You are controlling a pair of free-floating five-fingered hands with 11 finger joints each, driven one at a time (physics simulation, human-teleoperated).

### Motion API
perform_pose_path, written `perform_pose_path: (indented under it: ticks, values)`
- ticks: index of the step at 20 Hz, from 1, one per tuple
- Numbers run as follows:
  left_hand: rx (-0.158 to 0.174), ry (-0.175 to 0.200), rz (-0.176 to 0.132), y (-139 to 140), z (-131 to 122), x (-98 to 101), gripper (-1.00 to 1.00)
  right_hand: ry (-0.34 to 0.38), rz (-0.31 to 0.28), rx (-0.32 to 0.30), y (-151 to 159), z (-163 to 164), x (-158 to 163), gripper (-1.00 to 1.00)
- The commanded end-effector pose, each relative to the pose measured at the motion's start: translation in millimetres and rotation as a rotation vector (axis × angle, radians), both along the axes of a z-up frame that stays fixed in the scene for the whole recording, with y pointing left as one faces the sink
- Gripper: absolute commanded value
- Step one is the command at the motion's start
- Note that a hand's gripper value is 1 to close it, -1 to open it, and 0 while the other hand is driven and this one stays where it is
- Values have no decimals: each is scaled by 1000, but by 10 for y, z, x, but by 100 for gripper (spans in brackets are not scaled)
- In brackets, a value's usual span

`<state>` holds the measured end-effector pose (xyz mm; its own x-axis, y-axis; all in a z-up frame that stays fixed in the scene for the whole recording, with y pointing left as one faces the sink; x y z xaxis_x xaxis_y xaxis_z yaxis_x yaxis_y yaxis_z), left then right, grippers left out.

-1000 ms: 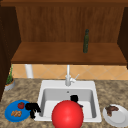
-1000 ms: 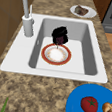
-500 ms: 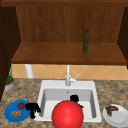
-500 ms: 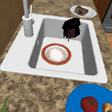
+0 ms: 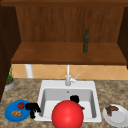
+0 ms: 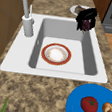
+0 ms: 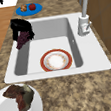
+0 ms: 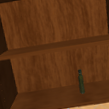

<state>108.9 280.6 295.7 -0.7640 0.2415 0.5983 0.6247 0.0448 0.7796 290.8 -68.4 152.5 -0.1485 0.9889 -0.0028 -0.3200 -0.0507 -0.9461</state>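
Right hand (image 6: 86, 16) is gripping a dark purple grape bunch (image 6: 85, 25) above the sink (image 6: 21, 62); left hand (image 5: 32, 107) is hovering beside the blue plate (image 5: 10, 117), fingers curled, holding nothing.

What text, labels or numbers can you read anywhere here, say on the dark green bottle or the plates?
None: no readable text, number or sign appears.
Dark green glass bottle on the wooden shelf: no label visible.
Red-rimmed round plate in the white sink: plain.
Blue round plate and white round plate: no markings.
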Motion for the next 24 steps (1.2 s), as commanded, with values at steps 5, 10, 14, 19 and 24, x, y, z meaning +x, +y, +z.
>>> perform_pose_path:
  ticks: [5,10,14,19,24]
  values:
    - [0,0,0,0,0,0,0,-41,0,14,0,624,-520,100]
    - [0,0,0,0,0,0,0,-44,0,19,3,1022,-813,100]
    - [0,0,0,0,0,0,0,-41,1,23,57,1333,-961,100]
    - [0,0,0,0,0,0,0,-26,9,10,183,1713,-1040,100]
    - [0,0,0,0,0,0,0,-40,7,5,222,2101,-1135,100]
